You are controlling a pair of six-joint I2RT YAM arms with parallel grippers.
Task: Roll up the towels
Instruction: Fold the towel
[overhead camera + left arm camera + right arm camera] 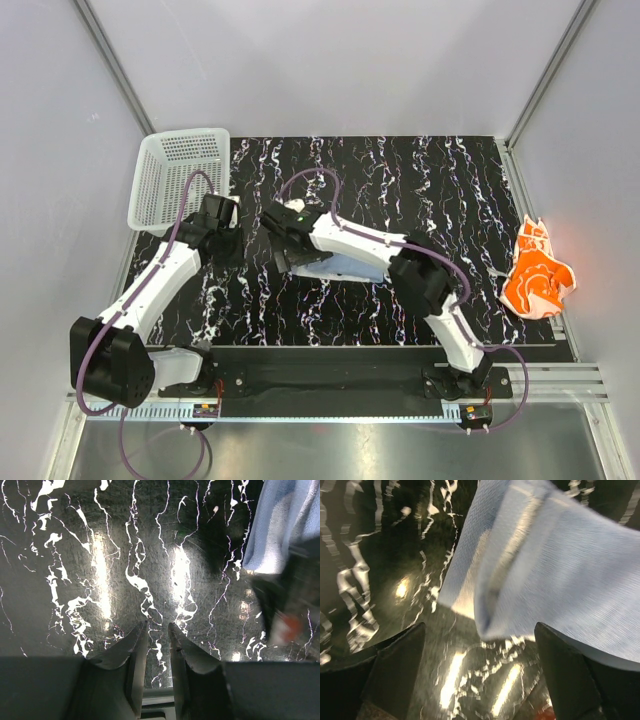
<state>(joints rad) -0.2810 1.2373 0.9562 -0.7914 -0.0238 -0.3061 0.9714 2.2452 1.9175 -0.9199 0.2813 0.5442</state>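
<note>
While the basket [180, 178] sits left of the blue towel [555, 570], your right claw [480, 630] spreads wide over it, empty; left claw [157, 627] barely parted, empty.

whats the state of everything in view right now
blue towel: loosely folded over, not gripped
orange towel: crumpled, unrolled
white basket: upright, nothing seen inside
left hand: barely open, empty
right hand: wide open at the blue towel
</note>
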